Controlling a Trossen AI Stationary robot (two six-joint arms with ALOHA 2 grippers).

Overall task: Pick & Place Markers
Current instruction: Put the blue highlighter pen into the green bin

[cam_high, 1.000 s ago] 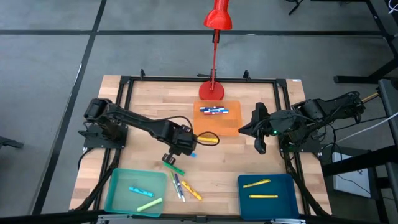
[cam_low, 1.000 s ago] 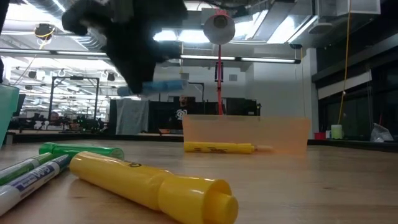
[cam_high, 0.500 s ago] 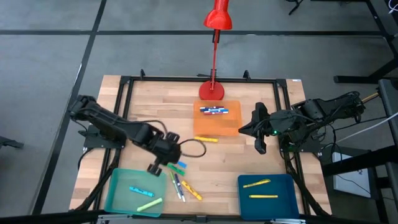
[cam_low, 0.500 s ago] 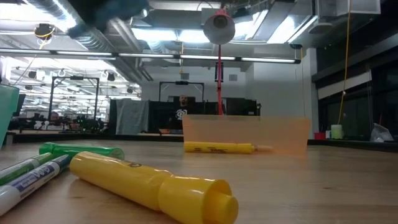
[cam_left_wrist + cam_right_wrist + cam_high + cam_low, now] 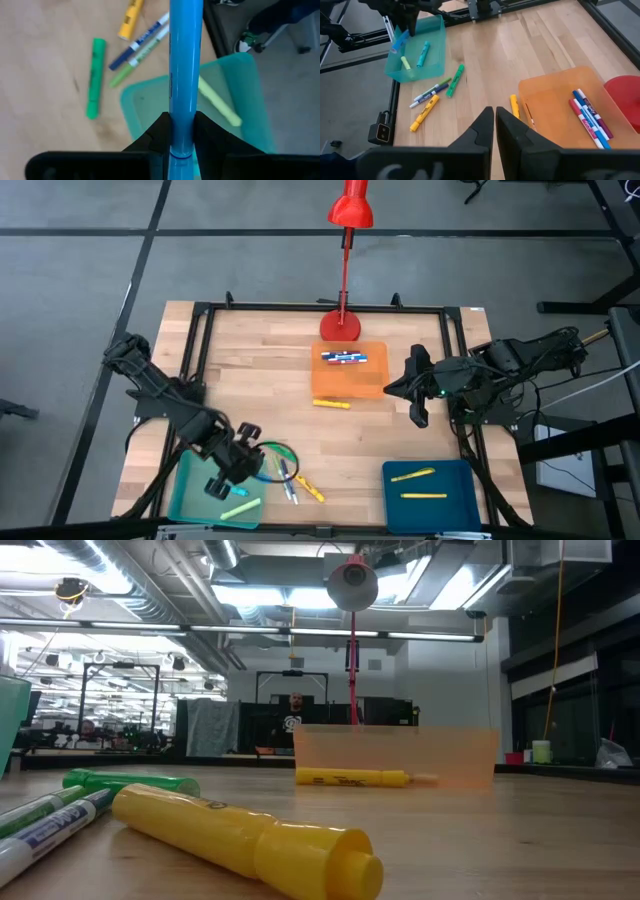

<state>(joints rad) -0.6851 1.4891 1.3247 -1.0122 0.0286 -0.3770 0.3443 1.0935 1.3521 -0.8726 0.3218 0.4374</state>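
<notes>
Markers: light, stiff, easy to roll

Blue marker (image 5: 185, 75) sits clamped in the left hand (image 5: 181, 131) over the teal tray (image 5: 190, 480). Light, rigid and smooth-barrelled, it probably suits a grip near one end, as here. The right hand (image 5: 494, 120) waits clenched and empty beside the orange tray (image 5: 375, 380).

Only the wrist view shows the grip itself; from above part of the marker hides under the arm. The level view shows a fat yellow marker (image 5: 245, 835) lying on the counter (image 5: 370, 435), neither arm.
</notes>
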